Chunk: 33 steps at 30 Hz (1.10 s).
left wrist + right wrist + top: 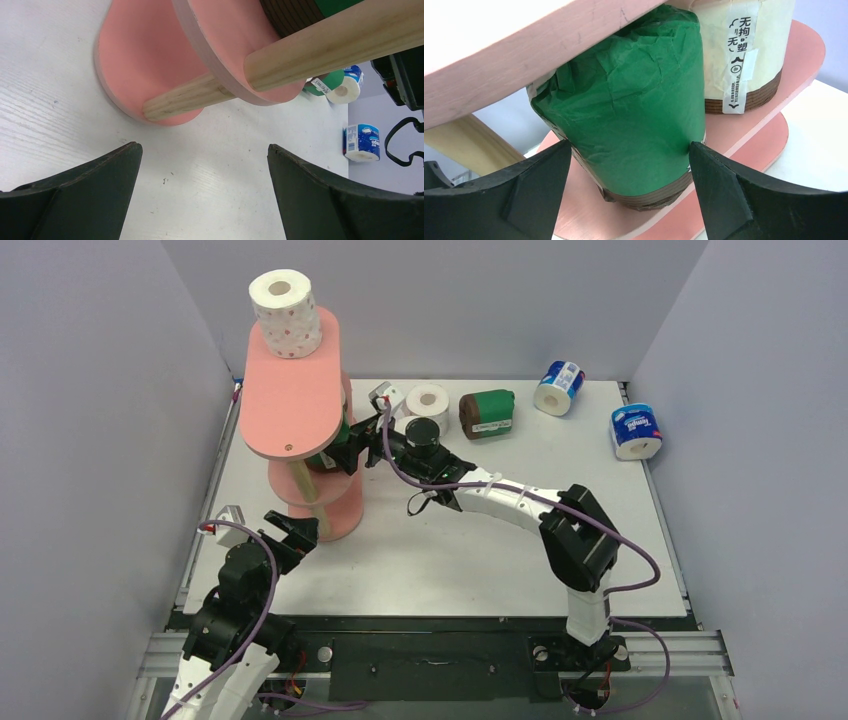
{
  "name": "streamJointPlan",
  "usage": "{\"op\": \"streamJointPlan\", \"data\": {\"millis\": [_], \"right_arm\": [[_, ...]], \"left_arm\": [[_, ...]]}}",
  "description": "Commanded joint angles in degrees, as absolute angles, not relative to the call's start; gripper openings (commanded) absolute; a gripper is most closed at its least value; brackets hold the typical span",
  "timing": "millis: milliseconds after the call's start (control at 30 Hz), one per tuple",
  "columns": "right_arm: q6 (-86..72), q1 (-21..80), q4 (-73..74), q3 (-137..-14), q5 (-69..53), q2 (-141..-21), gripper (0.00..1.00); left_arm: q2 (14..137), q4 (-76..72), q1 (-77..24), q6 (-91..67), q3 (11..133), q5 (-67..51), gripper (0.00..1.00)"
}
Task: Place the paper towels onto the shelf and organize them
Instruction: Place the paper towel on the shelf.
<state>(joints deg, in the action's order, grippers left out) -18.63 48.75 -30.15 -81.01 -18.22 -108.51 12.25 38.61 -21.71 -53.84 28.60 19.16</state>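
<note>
The salmon-pink shelf (290, 400) stands at the table's left, and a white roll with red dots (286, 312) sits on its top board. On the middle board (796, 60) a green-wrapped roll (634, 110) stands slightly tilted, in front of a cream roll (744, 50). My right gripper (630, 150) reaches under the top board. Its fingertips (696, 150) are open on both sides of the green roll. My left gripper (204, 147) hangs open and empty over bare table, just short of the shelf's bottom board (135, 60) and post (190, 95).
On the table behind the right arm lie a white roll (428, 405), a second green-wrapped roll (488, 413) and two blue-white rolls (559, 387) (636, 430). Grey walls close in the left, back and right sides.
</note>
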Motion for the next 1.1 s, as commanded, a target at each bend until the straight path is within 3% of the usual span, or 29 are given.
{"op": "streamJointPlan", "data": {"millis": [0,1067], "right_arm": [[-17.9,49.0,-33.7,-83.5,-15.8,-109.9,0.82],[-21.4,48.3,-37.1,-91.8,-12.4,-119.2,0.81]], "left_arm": [[12.5,37.9,-22.0,-53.6,29.9,20.1,0.96],[13.2,37.0,-22.0,-53.0,29.5,20.1,0.96]]}}
